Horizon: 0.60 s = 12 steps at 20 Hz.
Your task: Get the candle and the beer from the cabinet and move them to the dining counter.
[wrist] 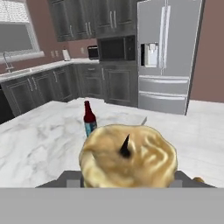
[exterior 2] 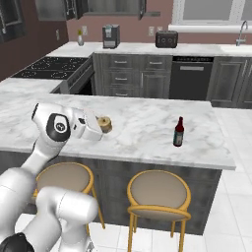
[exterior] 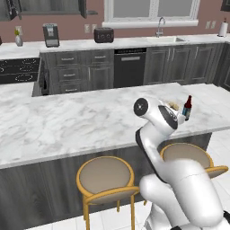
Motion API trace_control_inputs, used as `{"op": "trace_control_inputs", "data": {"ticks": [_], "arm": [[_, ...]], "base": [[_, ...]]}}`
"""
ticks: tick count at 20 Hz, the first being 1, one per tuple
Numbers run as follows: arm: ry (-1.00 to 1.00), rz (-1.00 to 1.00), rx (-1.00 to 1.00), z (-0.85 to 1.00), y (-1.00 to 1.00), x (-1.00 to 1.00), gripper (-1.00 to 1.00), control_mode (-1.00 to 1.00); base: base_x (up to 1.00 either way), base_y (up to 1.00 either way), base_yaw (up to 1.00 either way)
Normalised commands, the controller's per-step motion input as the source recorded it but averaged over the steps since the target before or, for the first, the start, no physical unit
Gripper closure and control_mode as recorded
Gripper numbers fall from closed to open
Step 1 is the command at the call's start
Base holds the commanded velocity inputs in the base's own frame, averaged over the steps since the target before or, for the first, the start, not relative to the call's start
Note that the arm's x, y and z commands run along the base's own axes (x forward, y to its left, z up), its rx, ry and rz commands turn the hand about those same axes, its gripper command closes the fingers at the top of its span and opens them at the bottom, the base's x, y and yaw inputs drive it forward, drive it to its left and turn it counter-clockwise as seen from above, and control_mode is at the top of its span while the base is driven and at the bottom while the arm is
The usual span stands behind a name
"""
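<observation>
Gripper (exterior 2: 104, 126) sat low over the dining counter (exterior 2: 138, 142), jaws clamped on the candle (exterior 2: 105, 124), pale yellow with a dark wick; beer (exterior 2: 179, 132) stood upright on the counter to its right, well apart, near the front edge

The dining counter (exterior 2: 147, 140), a white-grey marble top on a dark base, carried the beer (exterior 2: 178, 132) upright near its right end. The candle (exterior 2: 104, 124) was low over the marble, well left of the beer; contact could not be told.
</observation>
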Motion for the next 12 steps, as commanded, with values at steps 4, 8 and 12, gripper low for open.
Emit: {"op": "trace_control_inputs", "data": {"ticks": [4,8,12], "arm": [[-0.07,-0.02,-0.01,-0.33,-0.08,0.27,1.00,-1.00],[-0.02,-0.01,0.00,-0.31,0.00,0.34,1.00,-1.00],[0.00,-0.01,0.00,-0.17,0.00,0.40,1.00,-1.00]], "base": [[0.00,0.00,0.00],[0.00,0.00,0.00],[0.00,0.00,0.00]]}}
